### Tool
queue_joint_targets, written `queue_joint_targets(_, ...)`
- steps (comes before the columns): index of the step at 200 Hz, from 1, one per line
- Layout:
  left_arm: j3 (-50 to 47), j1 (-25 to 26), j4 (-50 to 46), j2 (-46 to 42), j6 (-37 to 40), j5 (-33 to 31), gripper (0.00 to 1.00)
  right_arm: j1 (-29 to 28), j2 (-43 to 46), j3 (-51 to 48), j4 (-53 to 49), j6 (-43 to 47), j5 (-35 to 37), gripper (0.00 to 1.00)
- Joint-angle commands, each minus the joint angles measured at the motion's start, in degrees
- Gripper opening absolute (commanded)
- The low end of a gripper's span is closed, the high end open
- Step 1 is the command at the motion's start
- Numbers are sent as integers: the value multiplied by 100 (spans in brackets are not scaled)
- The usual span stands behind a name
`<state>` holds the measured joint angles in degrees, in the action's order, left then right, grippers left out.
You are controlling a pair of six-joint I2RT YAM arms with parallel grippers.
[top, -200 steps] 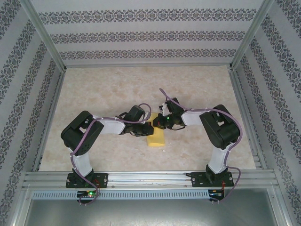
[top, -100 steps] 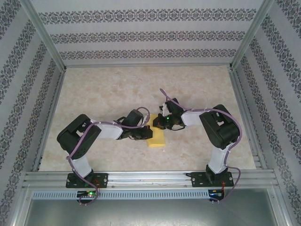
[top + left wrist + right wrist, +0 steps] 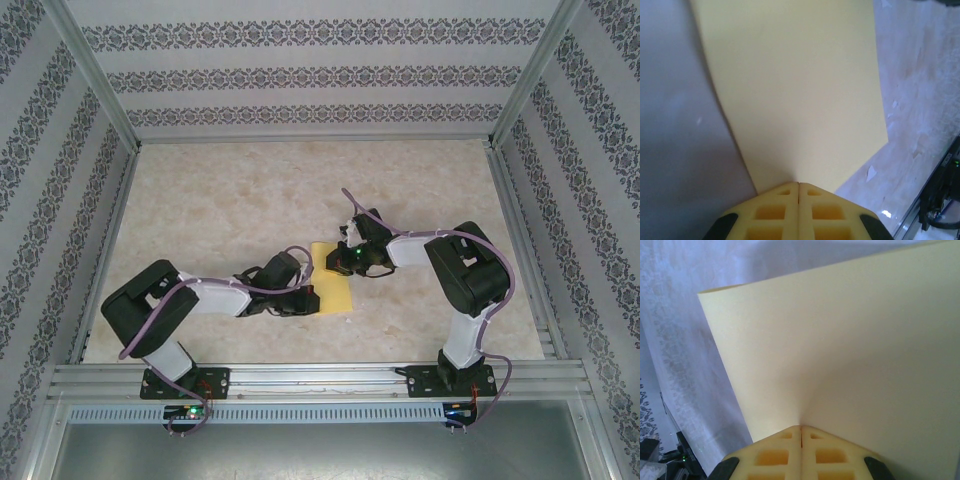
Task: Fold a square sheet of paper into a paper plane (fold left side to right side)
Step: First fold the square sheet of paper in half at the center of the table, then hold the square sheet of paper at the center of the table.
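Note:
The square sheet of paper (image 3: 337, 291) lies on the table as a narrow pale-yellow rectangle between the two arms. My left gripper (image 3: 312, 300) is shut, and its tips rest on the sheet's left edge close to the near corner. In the left wrist view the closed yellow fingertips (image 3: 798, 183) touch the paper (image 3: 800, 90) right at that edge. My right gripper (image 3: 336, 258) is shut too and presses on the far end of the sheet. Its tips (image 3: 801, 426) meet the flat paper (image 3: 840, 350) in the right wrist view.
The marbled tabletop (image 3: 230, 200) stretches wide behind and to the left of the sheet. Patterned walls and aluminium posts enclose three sides. A metal rail (image 3: 320, 378) carrying both arm bases runs along the near edge.
My left gripper has slid along the sheet's left edge toward the near side, and its elbow has swung out to the left. The right arm has stayed put.

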<state>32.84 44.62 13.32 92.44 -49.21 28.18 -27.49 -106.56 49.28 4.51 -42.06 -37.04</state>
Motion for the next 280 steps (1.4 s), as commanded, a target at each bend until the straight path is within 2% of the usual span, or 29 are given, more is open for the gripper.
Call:
queue_joint_targets(1, -383, 230, -994, -76, -237, 134, 0, 186, -227, -191, -453, 181, 756, 0)
queue_joint_targets(50, -121, 176, -1319, -856, -213, 79, 0, 147, -123, -224, -383, 284, 586, 0)
queue_joint_targets(88, 441, -324, -1788, -1352, 155, 48, 0, 113, -15, -243, -390, 295, 566, 0)
queue_joint_targets(117, 872, -685, -1680, -753, 505, 299, 0, 79, -4, -269, -380, 287, 583, 0)
queue_joint_targets(187, 1915, -727, -1159, 944, 739, 523, 0, 17, -1, -313, -359, 255, 592, 0)
queue_joint_targets(246, 1655, -722, -1072, 1291, 564, 291, 0, -2, 168, -155, -284, 134, 342, 0)
queue_joint_targets(280, 1436, -687, -1156, 1232, 522, 161, 0, 8, 653, 112, -408, 76, 149, 0)
